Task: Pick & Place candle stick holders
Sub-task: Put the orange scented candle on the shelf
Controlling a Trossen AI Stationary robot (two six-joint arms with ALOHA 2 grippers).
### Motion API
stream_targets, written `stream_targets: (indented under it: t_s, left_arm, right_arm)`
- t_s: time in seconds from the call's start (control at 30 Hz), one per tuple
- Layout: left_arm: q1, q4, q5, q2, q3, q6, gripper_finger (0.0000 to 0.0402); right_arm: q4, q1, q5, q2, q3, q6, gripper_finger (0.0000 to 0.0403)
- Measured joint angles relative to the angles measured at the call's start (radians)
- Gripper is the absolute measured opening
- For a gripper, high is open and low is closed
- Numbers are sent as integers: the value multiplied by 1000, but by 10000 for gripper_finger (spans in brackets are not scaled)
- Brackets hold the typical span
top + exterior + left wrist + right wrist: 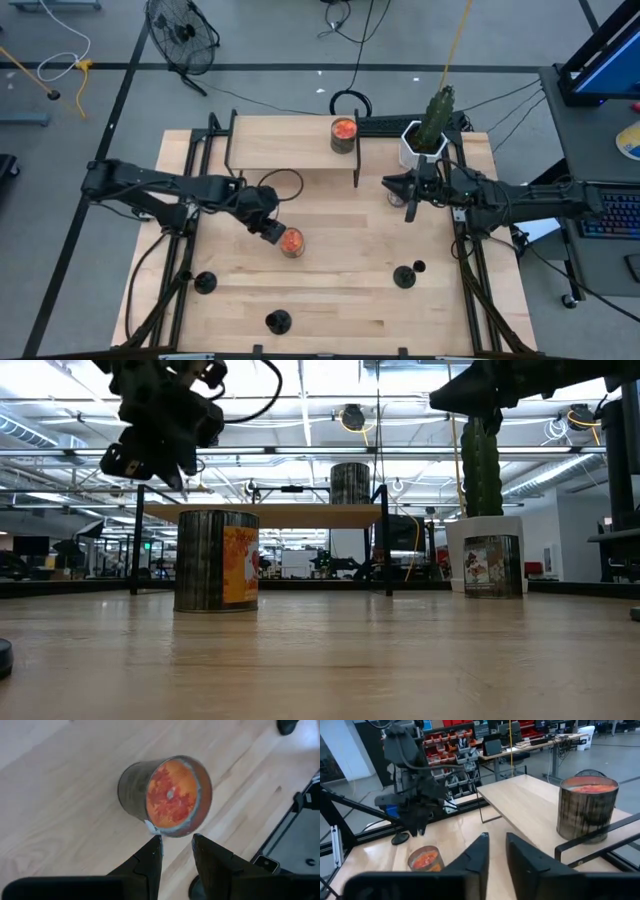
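Three small black candle stick holders stand on their round bases near the table's near edge: one at the near left (205, 283), one at the near middle (278, 322), one at the near right (404, 277). My left gripper (270, 229) hangs open and empty above the table's middle, just left of an orange-topped can (291, 241). The left wrist view shows its fingers (177, 847) apart, clear of the can (167, 795). My right gripper (410, 196) hovers at the far right, narrowly open and empty (497, 845).
A low wooden shelf (290, 148) at the far side carries a second can (343, 133). A white pot with a cactus (428, 135) stands at the far right. A third can (492, 565) stands near it, below my right gripper. The near middle of the table holds a black candle stick holder.
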Motion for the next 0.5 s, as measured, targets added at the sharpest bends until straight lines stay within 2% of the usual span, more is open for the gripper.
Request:
stream_targets:
  t_s: [0.23, 0.37, 0.5]
  left_arm:
    - [23, 0, 37, 65, 0, 1, 123]
    - [30, 5, 36, 84, 0, 4, 157]
    - [30, 5, -11, 84, 0, 4, 205]
  right_arm:
    - [4, 0, -1, 0, 0, 0, 127]
    - [4, 0, -2, 0, 0, 0, 151]
    - [4, 0, -1, 0, 0, -1, 164]
